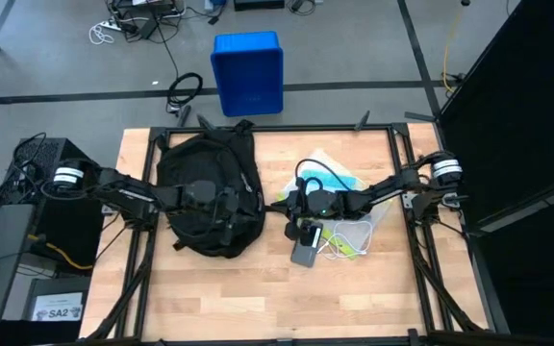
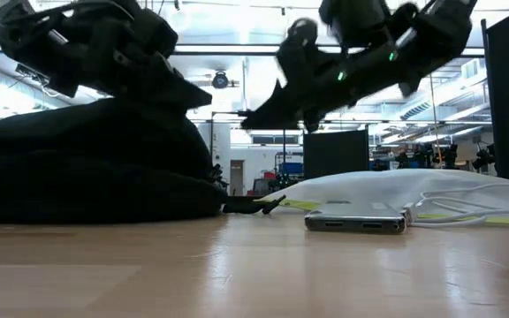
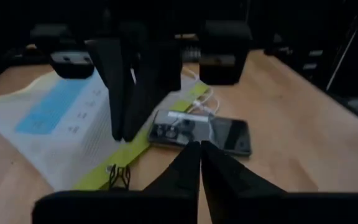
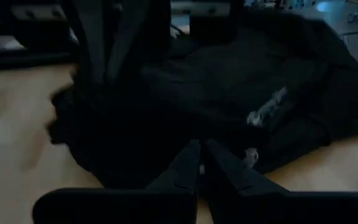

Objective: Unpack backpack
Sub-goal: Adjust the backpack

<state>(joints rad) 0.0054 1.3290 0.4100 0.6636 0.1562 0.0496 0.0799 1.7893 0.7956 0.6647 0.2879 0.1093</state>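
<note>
A white label (image 1: 58,311) on the equipment beside the table's left edge read "SA2" in the high view. Printing on the white pouch (image 3: 55,118) with its blue panel was too blurred to read.

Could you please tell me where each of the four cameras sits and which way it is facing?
High view: above the table, looking straight down on the backpack, white pouch, phone and both arms.
Low view: at tabletop height, looking level across; arms overhead.
Left wrist view: on the left arm, facing the pouch and phone past its shut left end effector.
Right wrist view: on the right arm, facing the backpack past its shut right end effector.
Shared: high and low views both show backpack, pouch and phone.
</note>
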